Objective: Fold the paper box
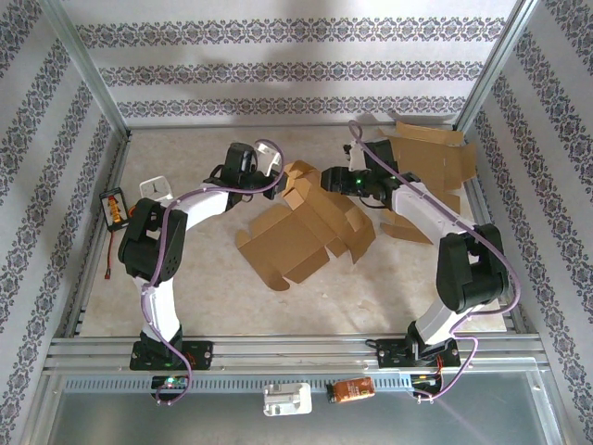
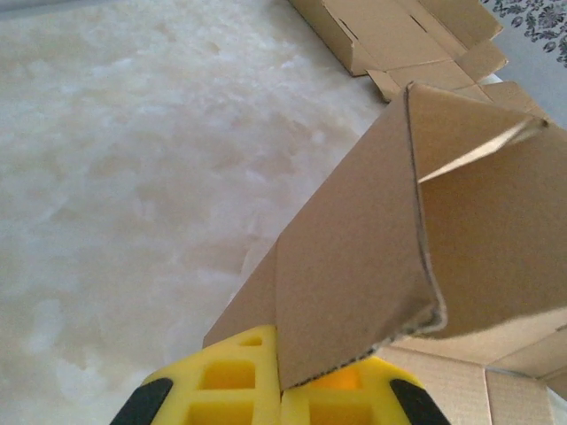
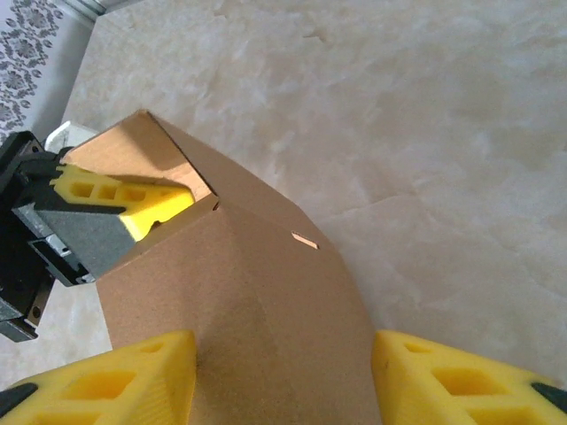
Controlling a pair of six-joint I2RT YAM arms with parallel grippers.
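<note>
The brown paper box (image 1: 296, 236) lies partly folded mid-table, its far flaps raised between the two grippers. My left gripper (image 1: 281, 174) comes in from the left and is shut on the edge of a raised flap (image 2: 354, 266); the yellow fingertips (image 2: 282, 372) pinch the cardboard between them. From the right, my right gripper (image 1: 326, 178) straddles another raised panel (image 3: 248, 266). Its jaws (image 3: 283, 372) stand apart, the left pad (image 3: 133, 372) against the cardboard and the right pad (image 3: 443, 372) just clear of it. The left gripper's yellow fingers (image 3: 133, 199) show behind that panel.
Flat cardboard blanks (image 1: 431, 153) are stacked at the back right, also seen as a pile (image 2: 399, 35) beyond the flap. A black device with an orange label (image 1: 115, 206) and a white object (image 1: 156, 188) lie at the left. Metal frame posts border the table.
</note>
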